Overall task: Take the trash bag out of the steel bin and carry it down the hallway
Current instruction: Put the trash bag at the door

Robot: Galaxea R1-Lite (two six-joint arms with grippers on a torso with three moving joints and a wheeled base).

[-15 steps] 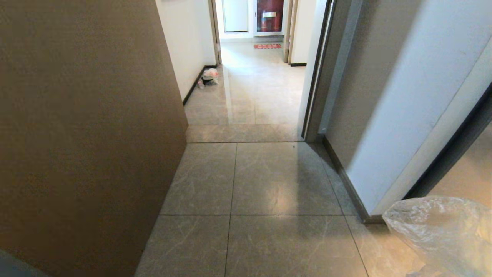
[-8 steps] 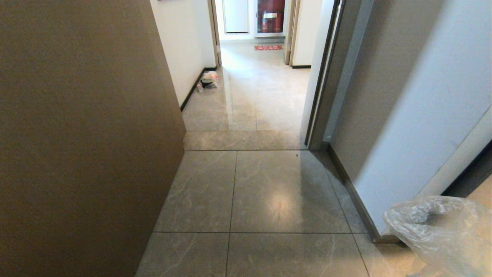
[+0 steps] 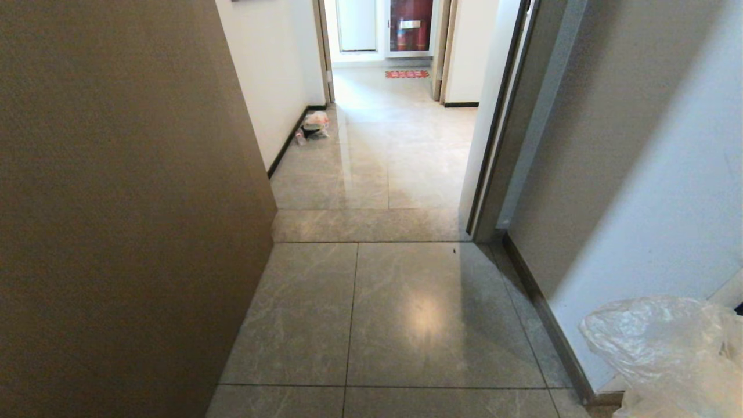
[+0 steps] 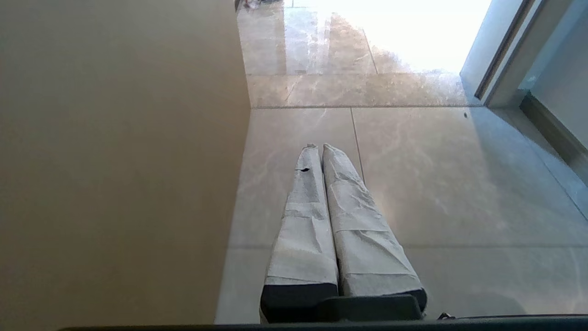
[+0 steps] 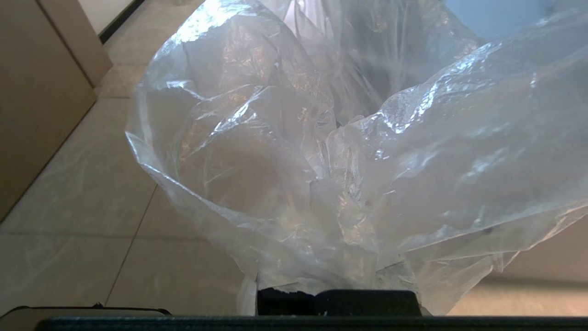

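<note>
The trash bag, clear crinkly plastic, bulges into the lower right corner of the head view. In the right wrist view the trash bag fills most of the picture, and my right gripper is shut on its gathered plastic, which hides the fingertips. My left gripper, its fingers wrapped in pale tape, is shut on nothing and hangs over the floor tiles. The hallway runs ahead through a doorway to a red mat. The steel bin is out of view.
A tall brown panel stands close on the left. A dark door frame and a pale wall close in on the right. A small heap of rubbish lies by the hallway's left wall.
The whole view has shifted: the doorway threshold and hallway have come nearer, so the camera has moved forward. The bag stays in the same corner, still gripped.
</note>
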